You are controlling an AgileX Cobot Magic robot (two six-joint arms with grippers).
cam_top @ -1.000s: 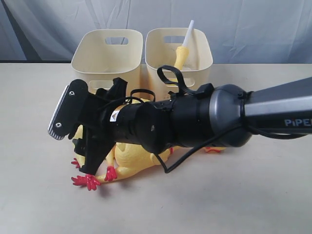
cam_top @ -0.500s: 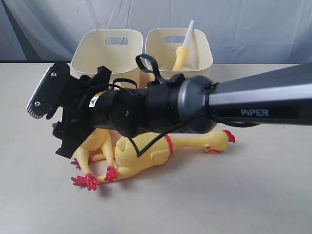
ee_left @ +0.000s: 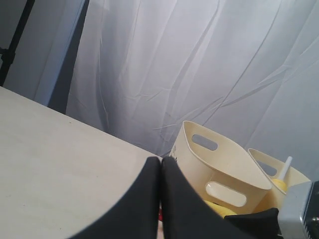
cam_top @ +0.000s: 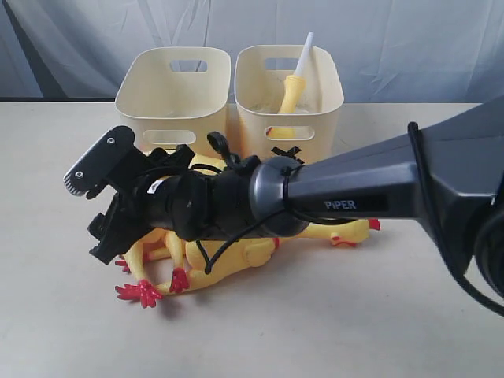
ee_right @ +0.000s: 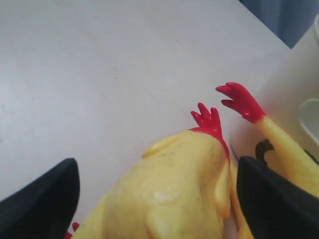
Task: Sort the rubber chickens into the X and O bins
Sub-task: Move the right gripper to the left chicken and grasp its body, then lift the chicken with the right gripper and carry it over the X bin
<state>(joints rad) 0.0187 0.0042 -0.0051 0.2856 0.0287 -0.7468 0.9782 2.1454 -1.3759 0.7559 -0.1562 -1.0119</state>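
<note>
Two long yellow rubber chickens (cam_top: 236, 260) lie overlapping on the table in front of the bins, red feet (cam_top: 142, 293) toward the front left, one head (cam_top: 350, 231) at the right. My right gripper (cam_top: 106, 236) reaches across them. In the right wrist view it (ee_right: 157, 199) is open, its black fingers (ee_right: 40, 199) on either side of a chicken's yellow body (ee_right: 169, 194). Two cream bins (cam_top: 173, 87) (cam_top: 323, 94) stand side by side at the back; the arm hides most of their marks. A chicken with a white tube (cam_top: 298, 79) stands in the right bin. My left gripper (ee_left: 160, 169) is shut on nothing, over bare table.
A grey curtain (cam_top: 394, 47) hangs behind the table. The right arm's thick black forearm (cam_top: 354, 193) crosses the middle of the exterior view above the chickens. The left arm is out of the exterior view. The bin wall (ee_right: 299, 74) stands close beside the chickens' red feet (ee_right: 241, 99).
The right arm has swung left across the table and dropped lower over the chickens, with its jaws a little wider. The left gripper stays shut.
</note>
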